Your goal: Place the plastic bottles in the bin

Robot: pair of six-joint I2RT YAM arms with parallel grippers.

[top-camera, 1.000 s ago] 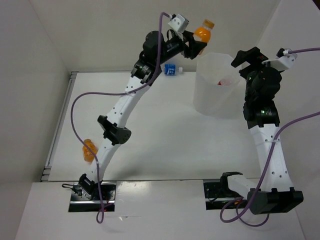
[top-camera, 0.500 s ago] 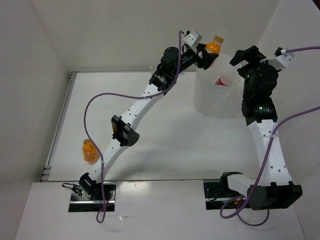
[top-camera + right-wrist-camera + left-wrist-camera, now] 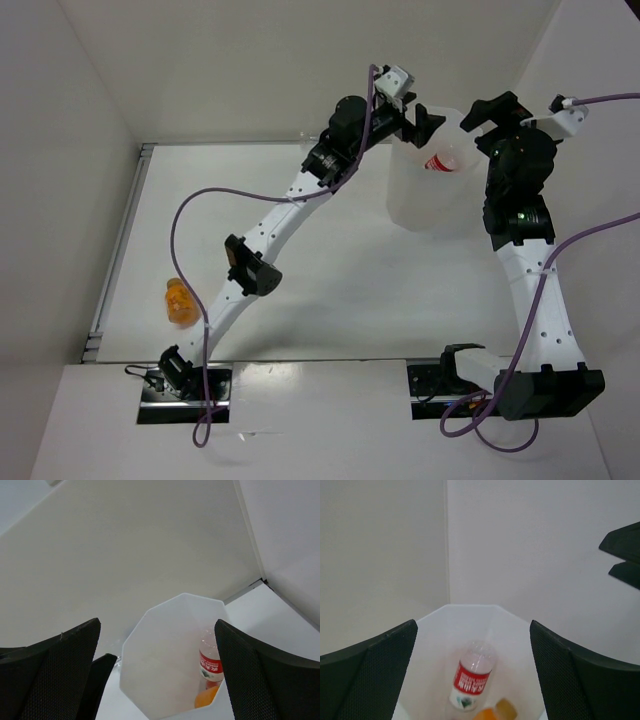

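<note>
Orange plastic shows low inside the bin [image 3: 420, 205]: 1 orange bottle [image 3: 495, 711] lies there touching a clear red-labelled bottle [image 3: 472, 675], so 2 look done. The other orange bottle [image 3: 179, 301] lies on the surface [image 3: 330, 280] far left, well apart from the bin, not yet collected. The left hand [image 3: 428, 122] hovers over the rim, spread wide and empty. The right hand [image 3: 488, 112], near the rim, is also wide open, holding nothing. Only the wrist views reveal the orange bottle inside, and only the top view shows the stray one.

Bright, even white light, only soft faint shadows on the table [image 3: 350, 285], views sharp.
</note>
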